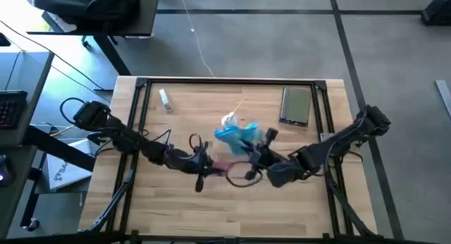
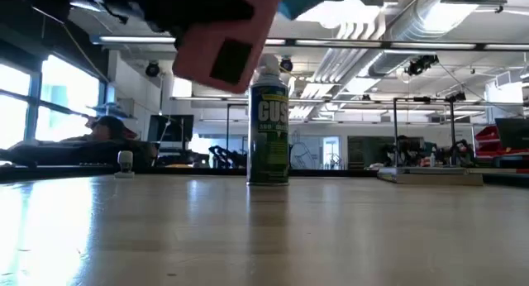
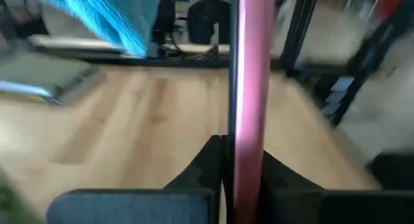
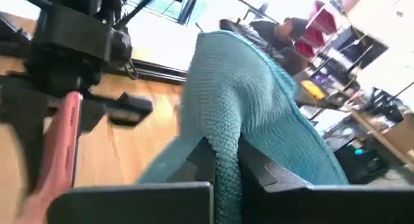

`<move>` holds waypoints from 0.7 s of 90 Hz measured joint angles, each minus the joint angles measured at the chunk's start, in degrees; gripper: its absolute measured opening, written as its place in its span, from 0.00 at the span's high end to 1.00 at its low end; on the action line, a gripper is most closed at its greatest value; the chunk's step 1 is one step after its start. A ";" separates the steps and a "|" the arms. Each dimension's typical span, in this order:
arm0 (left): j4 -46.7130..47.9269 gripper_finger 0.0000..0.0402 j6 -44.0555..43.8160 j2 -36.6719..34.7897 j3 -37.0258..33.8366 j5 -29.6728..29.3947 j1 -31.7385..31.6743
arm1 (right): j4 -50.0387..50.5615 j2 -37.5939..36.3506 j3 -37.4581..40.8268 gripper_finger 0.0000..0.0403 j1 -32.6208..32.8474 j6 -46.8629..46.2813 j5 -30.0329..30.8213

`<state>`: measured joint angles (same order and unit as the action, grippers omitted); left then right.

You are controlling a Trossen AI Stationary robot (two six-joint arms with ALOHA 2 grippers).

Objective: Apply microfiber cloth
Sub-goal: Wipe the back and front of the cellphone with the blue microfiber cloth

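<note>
One microfiber cloth (image 1: 236, 134), one pink phone (image 1: 220, 168) and one spray can (image 2: 269, 125) show. One black phone (image 1: 296, 106) and one small clear bottle (image 1: 165, 99) lie on the desk (image 1: 176, 209).

Robotics lab or workshop | exposed ceiling ducts (image 2: 413, 26) | framed wooden workbench (image 1: 232, 209) | more metal-framed rigs (image 2: 430, 129) behind | desk keyboard (image 1: 10, 106)

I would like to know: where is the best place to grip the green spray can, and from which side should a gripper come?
Grip the spray can around its straight middle body, coming level from an open side. It stands upright on the table, and the cap looks narrower, likely a poorer hold.
</note>
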<state>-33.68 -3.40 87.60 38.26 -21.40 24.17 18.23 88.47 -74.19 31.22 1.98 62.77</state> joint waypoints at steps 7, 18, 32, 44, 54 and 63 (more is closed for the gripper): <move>3.95 0.98 8.34 0.12 -0.02 -7.41 2.53 | 7.55 -0.71 0.00 1.00 1.08 -6.05 -0.07; 12.65 0.98 16.45 0.10 -0.02 -17.52 5.29 | 21.94 -0.47 0.00 1.00 2.03 -22.69 -0.72; 17.93 0.98 23.65 0.42 -0.07 -25.29 6.59 | 38.05 1.83 0.02 1.00 2.91 -43.02 -2.09; 16.79 0.98 33.55 3.20 -0.04 -29.54 5.43 | 43.37 5.01 0.02 1.00 2.25 -51.57 -2.32; 16.38 0.98 38.58 7.12 -0.02 -26.82 3.92 | 43.37 7.25 0.02 1.00 1.58 -52.32 -6.27; 16.36 0.98 42.95 11.50 -0.02 -21.69 2.17 | 43.53 8.86 0.02 1.00 0.84 -52.33 -11.63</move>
<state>-17.32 39.55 99.11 38.24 -43.09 26.34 61.76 97.32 -74.17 32.06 -50.35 51.14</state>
